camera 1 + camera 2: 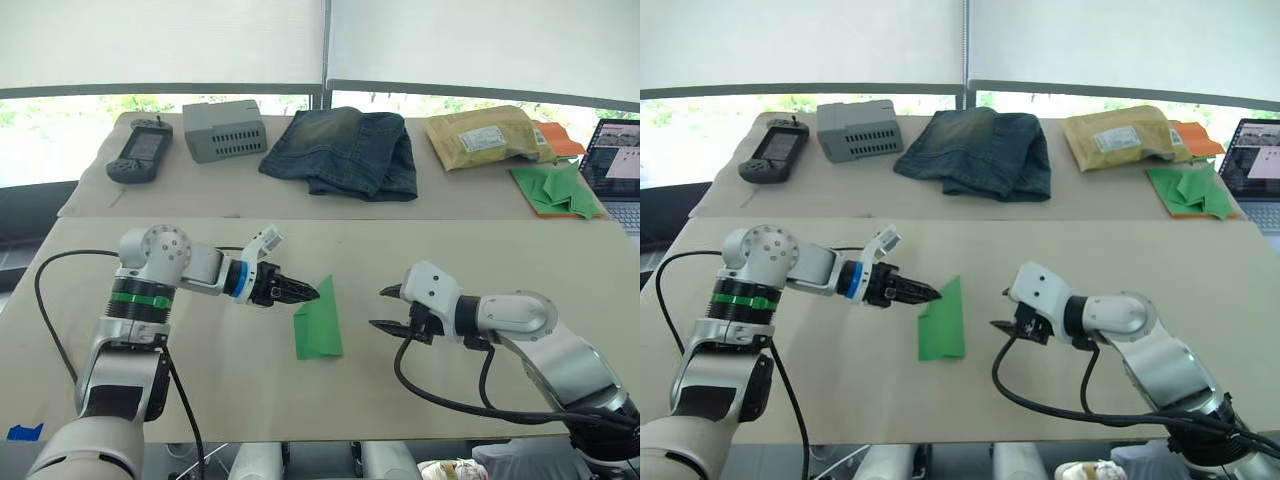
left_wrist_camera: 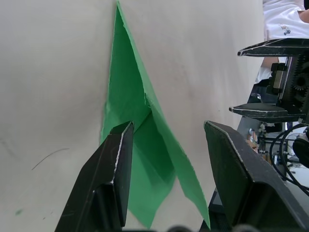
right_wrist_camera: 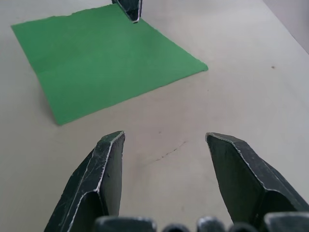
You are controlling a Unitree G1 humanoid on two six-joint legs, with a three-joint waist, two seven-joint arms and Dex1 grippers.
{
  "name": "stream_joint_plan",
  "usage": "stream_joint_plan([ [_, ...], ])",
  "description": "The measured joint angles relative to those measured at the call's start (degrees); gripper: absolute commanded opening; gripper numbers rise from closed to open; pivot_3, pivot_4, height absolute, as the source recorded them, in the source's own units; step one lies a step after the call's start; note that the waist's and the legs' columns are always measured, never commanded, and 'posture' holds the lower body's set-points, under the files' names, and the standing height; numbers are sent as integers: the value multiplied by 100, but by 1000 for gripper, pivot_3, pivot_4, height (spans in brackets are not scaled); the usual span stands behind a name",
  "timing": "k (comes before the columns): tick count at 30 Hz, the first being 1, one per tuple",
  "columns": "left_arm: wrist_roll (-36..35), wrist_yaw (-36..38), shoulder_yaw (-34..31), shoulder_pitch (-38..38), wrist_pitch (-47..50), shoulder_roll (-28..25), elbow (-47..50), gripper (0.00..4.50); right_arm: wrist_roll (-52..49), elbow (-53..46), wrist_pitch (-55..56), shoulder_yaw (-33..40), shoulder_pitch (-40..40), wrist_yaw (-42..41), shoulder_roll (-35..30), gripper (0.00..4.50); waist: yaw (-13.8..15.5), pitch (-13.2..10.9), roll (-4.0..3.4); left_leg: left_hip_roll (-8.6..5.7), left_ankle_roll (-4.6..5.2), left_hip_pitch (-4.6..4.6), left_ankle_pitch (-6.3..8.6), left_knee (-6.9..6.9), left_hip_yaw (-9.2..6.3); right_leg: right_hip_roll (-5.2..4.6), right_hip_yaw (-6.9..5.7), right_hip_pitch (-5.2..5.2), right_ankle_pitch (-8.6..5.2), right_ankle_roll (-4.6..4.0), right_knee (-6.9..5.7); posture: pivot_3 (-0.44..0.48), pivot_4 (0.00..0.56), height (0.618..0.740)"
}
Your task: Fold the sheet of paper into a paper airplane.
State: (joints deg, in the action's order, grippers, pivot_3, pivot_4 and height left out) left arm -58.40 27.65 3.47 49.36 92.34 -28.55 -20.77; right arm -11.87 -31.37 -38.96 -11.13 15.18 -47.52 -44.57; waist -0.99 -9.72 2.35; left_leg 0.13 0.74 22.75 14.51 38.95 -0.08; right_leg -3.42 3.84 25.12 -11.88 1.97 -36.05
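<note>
**Left fingers at the paper's raised edge, right fingers wide and free**

The left gripper had its two black fingers spread, one on each side of a lifted flap of the sheet of paper (no pad could be seen pressing the sheet). The right gripper held its fingers wide apart with nothing between them, hovering over bare table just beside the paper's right edge and not touching it.

The green sheet lay partly folded near the middle of the near table, its top corner standing up toward the left fingertips and its lower part flat. Open tabletop stretched all round it: in front toward the table's near edge, and behind toward the seam with the far table.

Both forearms reached inward from the sides, roughly level, grippers pointing at each other across the paper; black cables looped under the right arm.

Well apart on the far table sat a handheld controller, a grey box, folded jeans, a padded envelope, a heap of green paper darts on an orange sheet, and a laptop at the right edge.
</note>
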Motion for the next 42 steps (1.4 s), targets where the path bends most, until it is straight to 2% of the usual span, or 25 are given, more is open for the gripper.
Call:
stream_joint_plan([
  [2,-81,-28,12,96,0,55,-204,2466,9,21,0,-19,15,13,31,2989,-1,0,0,-2,0,-1,0,1,1,0,0,-1,0,0,0,0,150,728],
  [6,-85,-269,26,149,0,146,-584,1407,40,32,-1,-141,20,41,133,2989,-8,0,0,-2,0,0,0,1,-2,0,0,1,0,0,-2,0,150,728],
  [10,-424,-537,-13,152,1,147,-818,19,43,30,-2,-160,20,69,154,2989,7,0,0,-5,0,1,0,3,-5,-4,0,0,1,1,-3,0,150,728],
  [14,-893,-1139,-485,150,2,225,-1024,19,44,29,-2,-160,20,108,154,2989,7,0,0,-6,-1,2,-1,5,-7,-6,0,1,3,2,-4,0,150,728],
  [17,-1353,-2038,-1460,29,2,527,-1043,19,42,37,-2,-165,66,123,158,2989,5,0,0,-5,-1,0,-1,6,-10,-9,0,1,6,1,-7,0,150,728],
  [19,-1635,-2920,-2229,-179,-44,930,-896,19,38,53,-2,-171,166,115,160,2989,11,0,0,-5,-3,-1,-2,6,-12,-13,1,1,11,1,-9,0,150,728],
  [22,-2491,-4690,-2946,-882,-584,1741,-252,19,45,133,0,-186,308,80,161,2989,27,1,0,2,-5,-3,-2,5,-14,-38,-2,0,19,3,-12,0,150,728],
  [25,-3752,-6624,-2903,-1694,-1488,2452,547,19,62,299,0,-189,422,53,156,2989,49,-1,3,-20,-11,6,-6,5,-15,-82,-5,7,25,13,-10,0,150,728],
  [27,-4491,-7625,-2687,-1916,-2172,2616,1077,19,92,350,7,-189,442,42,156,2989,83,-1,4,-32,-16,6,-11,6,-14,-88,-2,4,33,25,-7,0,150,728],
  [29,-5014,-8240,-2470,-2049,-2726,2626,1478,19,140,404,13,-189,445,36,155,2989,107,-1,3,-43,-16,4,-21,6,-11,-87,-1,-3,43,30,-2,0,150,728],
  [32,-5261,-8584,-2320,-2113,-3083,2584,1683,886,169,452,22,-189,450,33,157,2989,124,-1,4,-77,0,1,-44,6,-11,-88,-2,-12,53,37,3,0,150,728],
  [38,-5338,-8552,-2268,-2120,-3008,2479,1758,2917,219,474,72,-189,473,35,158,2989,129,-1,4,-100,15,-2,-62,6,-15,-91,-4,-31,58,48,16,0,150,728],
  [40,-5339,-8363,-2282,-2119,-2803,2285,1751,3602,216,478,94,-186,586,31,162,2989,107,-1,4,-100,16,-2,-63,4,-17,-90,-4,-31,58,49,15,0,150,728],
  [42,-5350,-7918,-2305,-2100,-2466,1763,1689,4279,123,422,69,-106,642,13,184,2989,76,-1,3,-100,14,-4,-64,-2,-19,-85,-9,-30,57,48,14,0,150,728],
])
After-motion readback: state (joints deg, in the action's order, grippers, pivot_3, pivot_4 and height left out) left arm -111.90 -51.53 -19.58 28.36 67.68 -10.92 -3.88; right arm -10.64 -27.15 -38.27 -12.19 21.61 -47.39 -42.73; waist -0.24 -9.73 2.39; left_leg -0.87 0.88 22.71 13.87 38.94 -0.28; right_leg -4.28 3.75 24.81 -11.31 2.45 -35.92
